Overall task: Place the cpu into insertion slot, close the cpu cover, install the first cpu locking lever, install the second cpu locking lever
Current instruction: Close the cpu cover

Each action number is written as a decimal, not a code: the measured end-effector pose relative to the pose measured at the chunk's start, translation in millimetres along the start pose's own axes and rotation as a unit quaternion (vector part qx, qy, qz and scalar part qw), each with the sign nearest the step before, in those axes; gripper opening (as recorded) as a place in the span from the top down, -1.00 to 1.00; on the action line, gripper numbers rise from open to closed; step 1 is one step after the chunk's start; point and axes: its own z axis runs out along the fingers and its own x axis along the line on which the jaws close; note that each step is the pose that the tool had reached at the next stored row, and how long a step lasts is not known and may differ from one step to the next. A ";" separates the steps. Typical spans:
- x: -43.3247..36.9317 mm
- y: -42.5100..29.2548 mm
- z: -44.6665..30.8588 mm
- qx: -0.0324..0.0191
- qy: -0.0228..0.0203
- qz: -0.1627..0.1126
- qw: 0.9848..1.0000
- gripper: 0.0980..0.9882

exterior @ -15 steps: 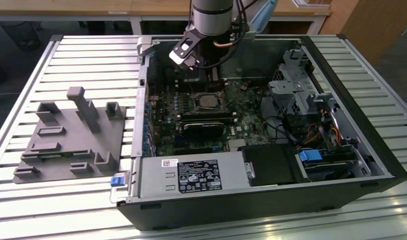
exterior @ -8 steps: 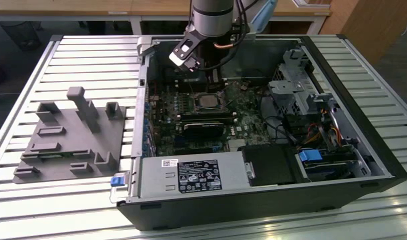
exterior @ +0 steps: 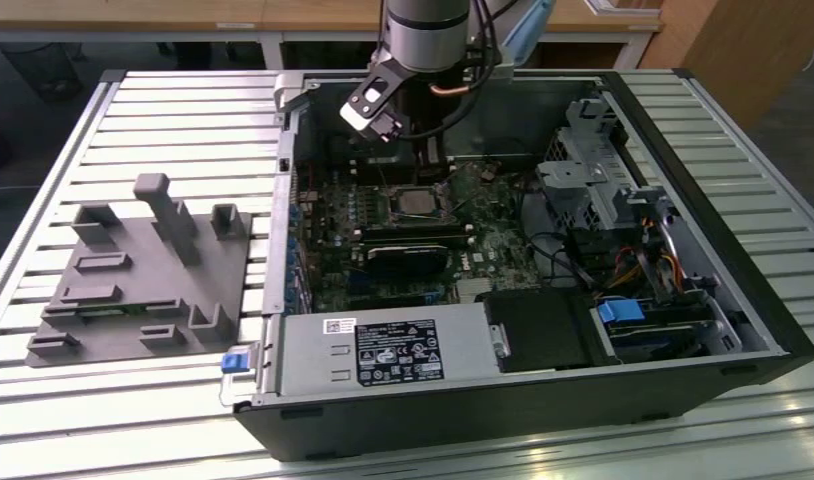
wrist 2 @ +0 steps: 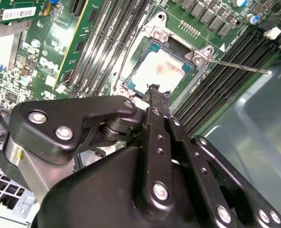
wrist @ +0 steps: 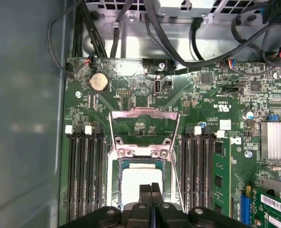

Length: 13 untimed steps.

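One cpu (wrist: 132, 183), in insertion slot (wrist: 115, 183) — closed gripper (wrist: 150, 186) over its edge

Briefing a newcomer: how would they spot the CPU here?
Inside the open black computer case, on the green circuit board, find two banks of long black memory slots. Between them lies the small flat square chip, its pale silvery top the only smooth light square among dark parts.

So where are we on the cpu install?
Done: the small pale silvery square cpu sits in the dark metal-rimmed insertion slot. In hand: nothing; the gripper, fingers together, is at the chip. Left: the thin silvery frame-shaped cpu cover is swung open, and a thin wire locking lever sticks out unlatched.
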 end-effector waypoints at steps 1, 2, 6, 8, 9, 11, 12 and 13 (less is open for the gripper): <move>0.0 0.1 -1.5 0.000 0.000 0.000 1.000 0.95; 0.0 0.2 -3.1 0.000 0.000 0.000 1.000 0.95; 0.2 3.8 -4.8 0.000 0.000 0.000 1.000 0.95; 0.1 9.6 -4.5 0.000 0.000 0.000 1.000 0.95; 0.1 11.9 -4.3 0.000 0.000 0.000 1.000 0.95; 0.1 15.3 -4.1 0.000 0.000 0.000 1.000 0.95; 0.1 16.1 -4.7 0.000 0.000 0.000 1.000 0.95; 0.1 16.7 -6.3 0.000 0.000 0.000 1.000 0.95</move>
